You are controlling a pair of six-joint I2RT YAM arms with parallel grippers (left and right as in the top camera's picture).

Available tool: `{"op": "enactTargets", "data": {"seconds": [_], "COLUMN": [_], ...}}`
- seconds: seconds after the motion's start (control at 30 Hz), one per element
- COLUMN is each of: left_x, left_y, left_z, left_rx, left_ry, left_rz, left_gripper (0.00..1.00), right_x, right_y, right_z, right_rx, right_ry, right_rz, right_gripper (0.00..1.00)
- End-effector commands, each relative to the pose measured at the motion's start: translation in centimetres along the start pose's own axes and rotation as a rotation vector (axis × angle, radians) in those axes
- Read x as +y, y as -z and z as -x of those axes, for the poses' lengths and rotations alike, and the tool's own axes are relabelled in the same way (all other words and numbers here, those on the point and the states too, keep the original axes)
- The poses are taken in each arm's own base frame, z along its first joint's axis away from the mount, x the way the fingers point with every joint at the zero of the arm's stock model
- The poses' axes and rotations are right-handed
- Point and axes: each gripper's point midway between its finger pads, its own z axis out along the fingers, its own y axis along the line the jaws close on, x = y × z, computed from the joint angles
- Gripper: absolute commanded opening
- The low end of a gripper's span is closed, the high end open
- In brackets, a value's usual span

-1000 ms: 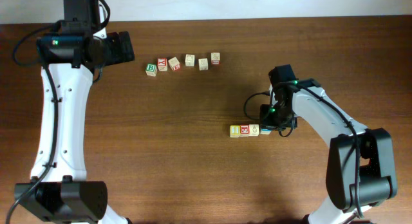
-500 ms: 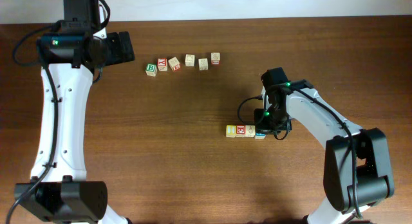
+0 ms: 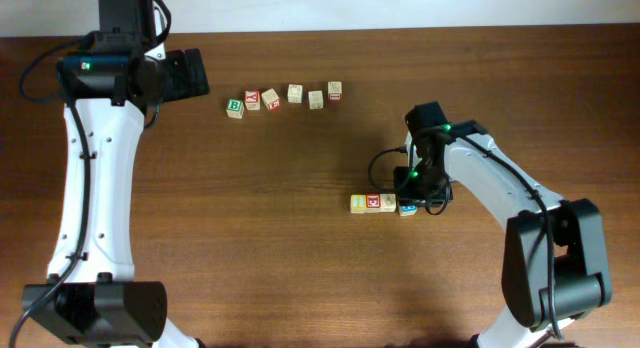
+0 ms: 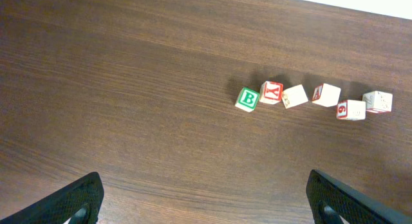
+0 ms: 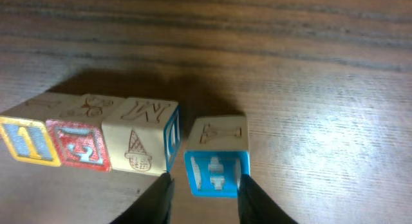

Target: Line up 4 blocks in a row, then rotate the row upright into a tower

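— Whereabouts of the blocks (image 3: 373, 202)?
— Right of the table's (image 3: 300, 268) middle, in a short row. Yellow (image 5: 24, 140), red (image 5: 78, 145) and pale (image 5: 137, 143) flush together. Then blue (image 5: 215, 174) at the right end, just apart from the pale and a touch skewed.
— And the right gripper (image 5: 205, 201)?
— Down over the blue, astride it. Slack, by the look: a sliver of gap on one side, no squeeze to see. Blue flat on the wood, not lifted.
— Left gripper (image 4: 203, 198)?
— Spread wide and empty, up near the far left corner, facing the spare row (image 4: 326, 94) by the far edge. No part in this, seemingly.
— How far along, then?
— Hard to prove from the faces alone. Judging by the gripper at the last of the four, probably close to the end. Three lined up neat, likely turned. The blue likely turned too, or nearly.
— Anything left?
— Perhaps squaring the blue against the pale, then lifting clear. Nothing else obvious.
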Motion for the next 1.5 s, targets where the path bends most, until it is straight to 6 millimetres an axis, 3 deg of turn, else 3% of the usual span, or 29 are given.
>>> {"op": "enactTargets", "data": {"seconds": [0.0,0.1,0.2,0.27,0.37,0.47,0.63,0.77,1.47], "left_x": [-0.1,-0.1,-0.1,-0.1,-0.1,-0.1,0.0,0.0,-0.5], "left_y": [0.5,0.5,0.5,0.5,0.5,0.5,0.5,0.5,0.5], "left_z": [0.5,0.5,0.5,0.5,0.5,0.5,0.5,0.5,0.3], "left_rx": [-0.017,-0.017,-0.017,-0.017,-0.017,-0.019,-0.02,-0.02,-0.01], "left_ry": [0.014,0.013,0.014,0.014,0.013,0.014,0.013,0.013,0.013], "left_rz": [-0.004,-0.004,-0.004,-0.004,-0.004,-0.004,-0.003,-0.001,-0.03], "left_gripper": [0.99,0.99,0.99,0.99,0.99,0.99,0.99,0.99,0.99], "right_x": [0.7,0.7,0.7,0.8,0.2,-0.5,-1.4,-1.5,0.5], "right_y": [1.8,2.0,3.1,3.6,2.7,1.0,-0.8,-1.7,-1.7], "right_z": [1.9,1.9,1.5,0.0,-3.1,-4.3,-2.2,-2.1,-2.4], "right_rx": [-0.053,-0.05,-0.023,0.043,0.161,0.189,0.077,0.059,0.08], "right_ry": [0.01,0.008,-0.065,-0.098,-0.115,-0.12,-0.043,-0.033,-0.04], "right_rz": [0.002,0.001,0.004,0.009,-0.013,-0.029,-0.061,-0.055,0.061], "right_gripper": [0.35,0.33,0.18,0.09,0.08,0.08,0.09,0.09,0.08]}}
